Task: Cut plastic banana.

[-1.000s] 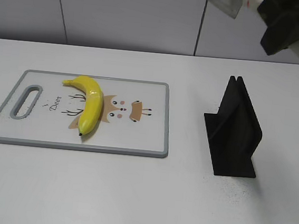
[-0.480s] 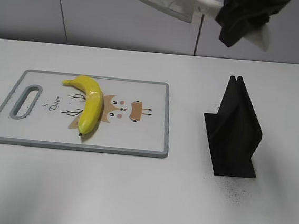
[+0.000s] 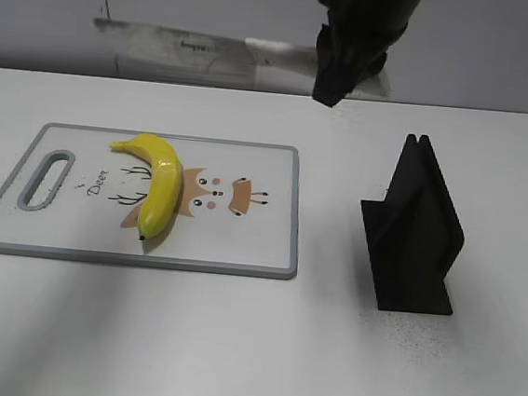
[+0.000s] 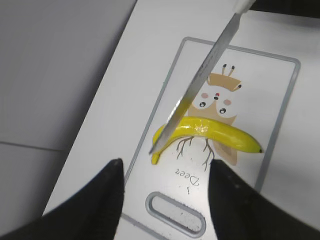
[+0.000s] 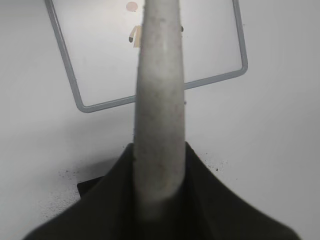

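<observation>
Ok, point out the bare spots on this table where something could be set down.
Free: the wide front strip of the table below the cutting board, the gap between board and black stand, and the board's right end past the deer print. Crowded: the board's left half, where the plastic banana lies with the knife held above.

The banana (image 3: 156,185) is glossy yellow plastic with bright highlights along its smooth skin, and the board (image 3: 259,244) under it looks like smooth white plastic with a grey rim and a flat printed deer picture. The knife (image 3: 180,48) has a polished metal blade that mirrors the banana's yellow in the left wrist view, and a pale, faintly speckled matt handle clamped in the right gripper (image 5: 157,200). The stand (image 3: 415,236) is matt black, and the table (image 3: 231,345) is matt white with fine dark specks near the stand.
</observation>
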You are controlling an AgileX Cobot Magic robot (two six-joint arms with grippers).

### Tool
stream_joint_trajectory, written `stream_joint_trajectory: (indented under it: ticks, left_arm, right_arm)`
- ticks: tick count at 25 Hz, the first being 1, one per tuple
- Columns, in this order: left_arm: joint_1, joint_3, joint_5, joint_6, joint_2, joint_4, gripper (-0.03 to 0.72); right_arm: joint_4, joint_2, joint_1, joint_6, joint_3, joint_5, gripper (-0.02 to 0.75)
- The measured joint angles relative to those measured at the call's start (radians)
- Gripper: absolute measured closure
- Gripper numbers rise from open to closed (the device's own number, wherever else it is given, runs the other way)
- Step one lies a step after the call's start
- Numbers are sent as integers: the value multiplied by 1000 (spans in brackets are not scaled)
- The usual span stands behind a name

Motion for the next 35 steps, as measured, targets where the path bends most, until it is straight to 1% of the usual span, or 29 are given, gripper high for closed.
stream_joint_trajectory:
  ticks: [3, 7, 11, 16, 22, 32, 35]
  left_arm:
    - [0, -5, 2, 78, 51, -55, 161]
    - [-1, -7, 2, 123, 129, -90, 161]
    - [-1, -7, 1, 132, 191, -100, 161]
    - [-1, -7, 1, 147, 235, -102, 166]
    - [-1, -7, 0, 151, 296, -73, 181]
    - [-1, -7, -1, 158, 343, -62, 181]
    - [-1, -7, -1, 158, 355, -62, 198]
  right_arm:
    - [8, 34, 1, -90, -15, 0, 575]
    - [57, 85, 1, -170, -67, 0, 575]
    - [118, 140, 2, -204, -131, -1, 575]
    - [144, 188, 2, -210, -175, -2, 575]
    - [153, 196, -2, -211, -179, -2, 575]
    - [164, 196, -21, -213, -179, -2, 575]
    - [168, 196, -21, -213, -179, -2, 575]
